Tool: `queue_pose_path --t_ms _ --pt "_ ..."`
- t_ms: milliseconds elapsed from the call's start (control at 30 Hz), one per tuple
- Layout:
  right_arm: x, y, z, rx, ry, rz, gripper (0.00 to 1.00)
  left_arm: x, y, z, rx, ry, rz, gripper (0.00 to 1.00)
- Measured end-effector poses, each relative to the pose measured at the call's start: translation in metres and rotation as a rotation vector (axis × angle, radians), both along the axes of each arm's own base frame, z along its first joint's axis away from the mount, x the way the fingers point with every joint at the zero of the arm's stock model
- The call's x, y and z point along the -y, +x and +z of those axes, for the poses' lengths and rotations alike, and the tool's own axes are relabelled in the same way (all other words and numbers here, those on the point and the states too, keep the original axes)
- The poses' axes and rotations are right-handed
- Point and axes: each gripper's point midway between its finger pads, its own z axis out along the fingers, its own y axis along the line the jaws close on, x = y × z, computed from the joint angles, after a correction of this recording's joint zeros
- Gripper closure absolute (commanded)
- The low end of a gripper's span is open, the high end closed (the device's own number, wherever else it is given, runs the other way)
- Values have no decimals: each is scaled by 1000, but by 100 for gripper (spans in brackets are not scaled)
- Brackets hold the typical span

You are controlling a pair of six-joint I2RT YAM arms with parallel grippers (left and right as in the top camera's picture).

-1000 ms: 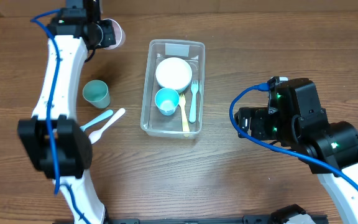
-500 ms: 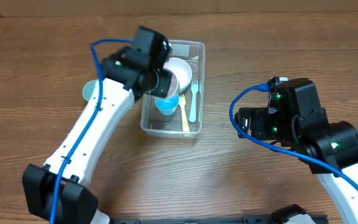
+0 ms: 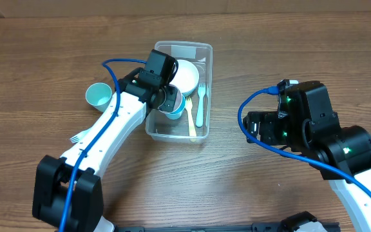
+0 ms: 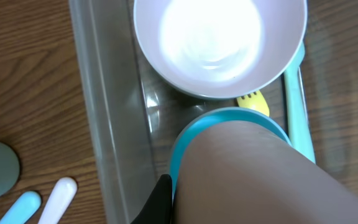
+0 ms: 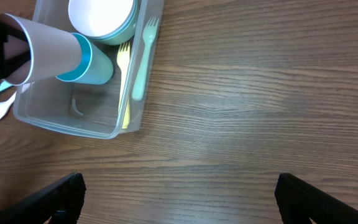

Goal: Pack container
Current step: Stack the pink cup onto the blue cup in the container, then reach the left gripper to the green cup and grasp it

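Carefully, my left gripper (image 3: pixel 171 103), clamped on a pale pink cup (image 5: pixel 42 46), could tip the teal cup (image 5: pixel 95 62) at the container's (image 3: pixel 206 90) seven o'clock by nesting crooked.

The brown wood-grain worktop (image 3: pixel 269 38) carries the clear container (image 3: pixel 172 129) near its middle. A teal cup (image 3: pixel 98 95) stands to the left of it, and pale utensils (image 3: pixel 76 137) lie nearer, only partly visible.
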Motion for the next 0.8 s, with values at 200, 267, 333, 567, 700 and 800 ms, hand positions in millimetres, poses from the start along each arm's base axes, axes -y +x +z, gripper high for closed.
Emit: queue_pose_path --t_ms 200,267,333,567,700,800 --pt "0 0 0 0 0 0 1 0 1 -23 -50 7 32 38" --pt "0 0 0 0 0 1 0 -1 -1 -22 -64 9 42 38" --pt "0 0 0 0 0 1 0 1 3 -8 -52 0 49 38" --pt "0 0 0 0 0 0 0 -30 -13 154 279 -72 140 41" --pt "0 0 0 0 0 1 0 -86 -18 162 287 -15 296 44" --pt "0 0 0 0 1 0 0 -142 -12 144 251 -11 442 44"
